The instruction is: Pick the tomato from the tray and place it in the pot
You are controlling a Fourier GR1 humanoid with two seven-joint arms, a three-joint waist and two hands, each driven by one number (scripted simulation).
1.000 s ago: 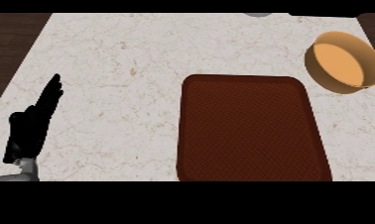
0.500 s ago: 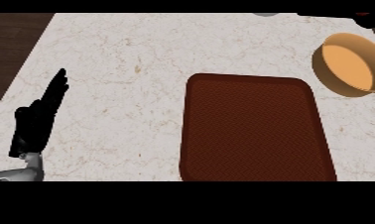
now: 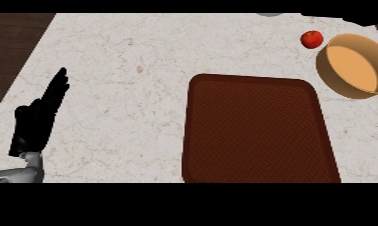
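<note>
Looking steeply down at the counter [image 3: 133, 55] through the head view, I see pale, veined stone filling most of the frame, with a strip of dark wood [image 3: 21, 45] running along its far left side. My left hand [image 3: 38, 120] shows at the near left, over the stone, its black fingers [image 3: 57, 82] straight and held together, pointing away toward the far edge, with nothing in them. A bit of grey forearm [image 3: 22, 174] comes in below it from the near left corner. I can see only a black part of my right hand, at the far right edge of this view. The tray [image 3: 255, 130] lies flat on the near right part of the counter, a dark reddish-brown rectangle with rounded corners and a raised rim, its long side running from near to far. The tomato [image 3: 312, 39] is not on it: the small red ball shows against the stone at the far right, beyond the tray's far right corner and well apart from my left hand. It sits just beside the far left part of the pot's rim, and I cannot tell whether the two touch. The pot [image 3: 323, 70] stands at the right edge, cut off by the frame, tan outside and lighter orange inside. A small grey shape [image 3: 269, 14] peeks in at the far edge, too little of it showing to name.
</note>
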